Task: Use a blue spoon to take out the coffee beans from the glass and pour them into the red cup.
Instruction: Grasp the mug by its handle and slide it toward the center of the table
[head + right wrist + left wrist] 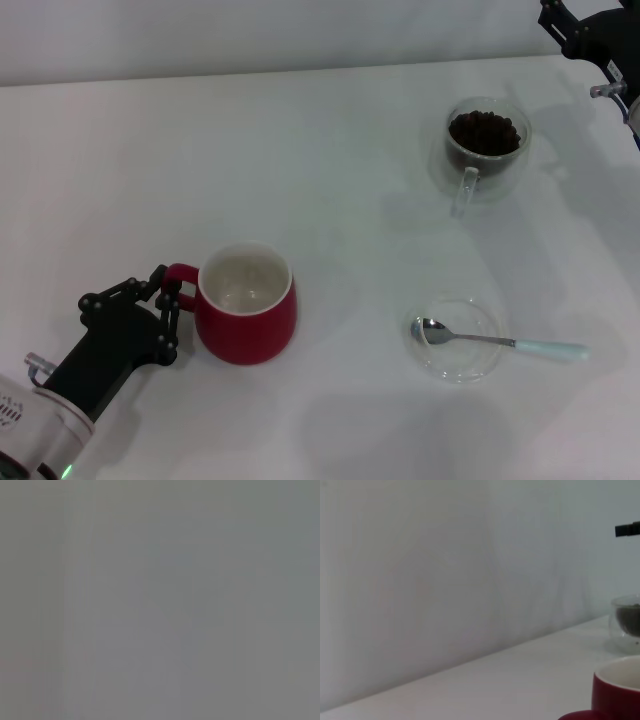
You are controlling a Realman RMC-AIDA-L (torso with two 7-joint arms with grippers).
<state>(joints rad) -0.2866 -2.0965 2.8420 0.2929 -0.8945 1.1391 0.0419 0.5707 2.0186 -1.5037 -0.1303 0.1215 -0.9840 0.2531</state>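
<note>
Right now your left gripper (172, 300) is sitting low at the near left of the table (330, 180), and its fingers are closing around the loop handle of the red cup (246, 316). You're gripping that handle, with the cup's body lying just to the right of the jaws, upright, its white inside facing up and looking empty. In the left wrist view you're seeing the cup's rim (618, 687), part of its red side and the top of its handle at the near edge, with the glass (626, 622) farther off against the pale wall.

The spoon (497, 342) is lying well to the right of the cup, at about the same depth. Its metal bowl is resting inside a shallow clear dish (455, 337), while the pale blue handle is sticking out over the dish's right rim onto the table. No jaws are near it.

The glass (487, 148) is standing at the far right, handle pointing toward you, with the beans (485, 131) heaped inside it.

Your right gripper (592, 35) is hanging at the far right corner, beyond the glass and apart from it; its jaws are standing wide open. The right wrist view is showing nothing but flat grey.
</note>
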